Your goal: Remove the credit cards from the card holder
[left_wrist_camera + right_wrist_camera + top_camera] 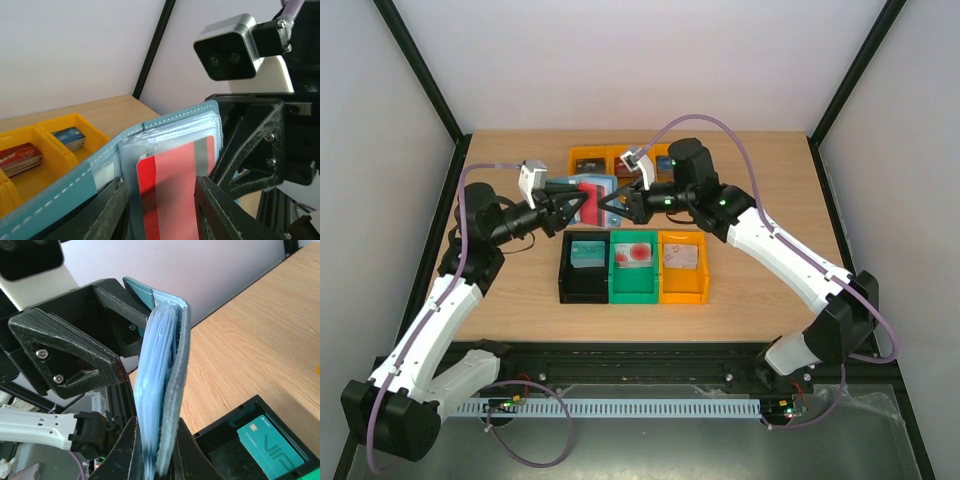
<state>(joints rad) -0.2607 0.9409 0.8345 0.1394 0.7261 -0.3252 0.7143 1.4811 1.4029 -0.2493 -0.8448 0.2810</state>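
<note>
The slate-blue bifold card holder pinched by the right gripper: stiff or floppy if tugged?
Probably floppy: the slate-blue stitched card holder bows sideways above the right gripper. Likely light, since a narrow pinch keeps it upright. The red plastic card inside the left gripper looks flat, so probably stiffer.

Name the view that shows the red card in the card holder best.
Left wrist: the red card shows close and face-on, sticking out of the card holder. Top external shows only a small red patch; right wrist shows just the holder's edge.
</note>
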